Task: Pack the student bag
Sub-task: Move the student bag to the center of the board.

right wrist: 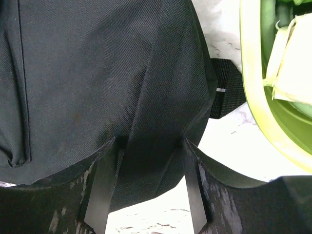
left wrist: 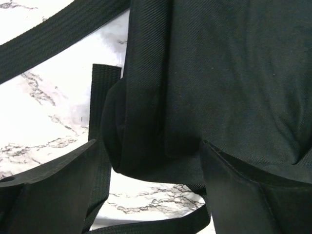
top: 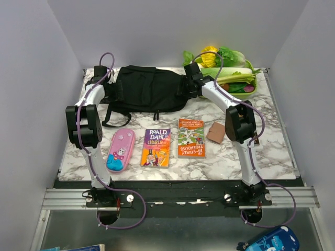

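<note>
The student bag [top: 149, 89], a soft black backpack with black straps, lies at the back of the table. My left gripper [top: 103, 83] is at its left end. In the left wrist view the jaws [left wrist: 148, 146] stand wide apart, with a fold of the bag [left wrist: 219, 73] between them, and the right finger [left wrist: 243, 195] touches the fabric. My right gripper [top: 191, 77] is at the bag's right end. In the right wrist view [right wrist: 151, 141] its fingers press a bunched corner of the bag [right wrist: 97, 63], which creases at both pads.
A pink pencil case [top: 121, 150], a Roald Dahl book [top: 156, 147], a Treehouse book [top: 191, 137] and a brown card [top: 215, 132] lie in a row at the front. A green bowl [top: 246, 90] of vegetables stands at the back right, close to my right gripper [right wrist: 253, 97]. Loose straps [left wrist: 53, 34] trail left of the bag.
</note>
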Controlling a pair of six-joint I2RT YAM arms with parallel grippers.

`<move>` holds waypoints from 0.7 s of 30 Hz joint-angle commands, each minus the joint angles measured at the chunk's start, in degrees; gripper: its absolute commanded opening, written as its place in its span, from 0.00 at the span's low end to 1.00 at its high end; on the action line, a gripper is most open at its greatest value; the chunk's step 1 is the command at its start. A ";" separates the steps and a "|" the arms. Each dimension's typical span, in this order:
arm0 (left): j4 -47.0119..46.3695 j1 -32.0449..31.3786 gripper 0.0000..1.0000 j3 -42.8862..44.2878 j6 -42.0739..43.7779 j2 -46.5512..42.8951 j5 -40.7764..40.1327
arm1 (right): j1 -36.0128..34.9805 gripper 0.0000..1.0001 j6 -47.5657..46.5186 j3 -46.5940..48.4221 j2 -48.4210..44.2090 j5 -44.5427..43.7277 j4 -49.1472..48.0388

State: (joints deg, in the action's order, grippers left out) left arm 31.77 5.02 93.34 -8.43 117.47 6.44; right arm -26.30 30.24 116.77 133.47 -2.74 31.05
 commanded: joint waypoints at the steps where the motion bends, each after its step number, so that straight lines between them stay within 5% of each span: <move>1: -2.41 -0.10 0.81 0.53 -0.45 1.09 4.37 | -0.59 0.61 0.17 1.00 2.14 2.30 2.17; 12: -1.97 0.08 0.29 -1.58 -0.28 0.39 4.73 | -2.61 0.31 0.08 2.67 3.11 2.39 2.17; 16: -1.71 0.17 0.14 -2.11 0.16 -1.62 5.25 | -3.49 0.01 -0.53 1.53 -0.13 2.13 1.91; 21: -1.53 0.17 0.04 -2.02 -0.45 -4.35 6.22 | -5.86 0.01 -1.85 -0.32 -7.33 2.48 0.07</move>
State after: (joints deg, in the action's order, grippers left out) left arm 29.52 5.78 92.29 -7.79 117.30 8.86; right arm -28.40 29.30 116.81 133.84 -2.92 32.25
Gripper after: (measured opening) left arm 0.086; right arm 0.028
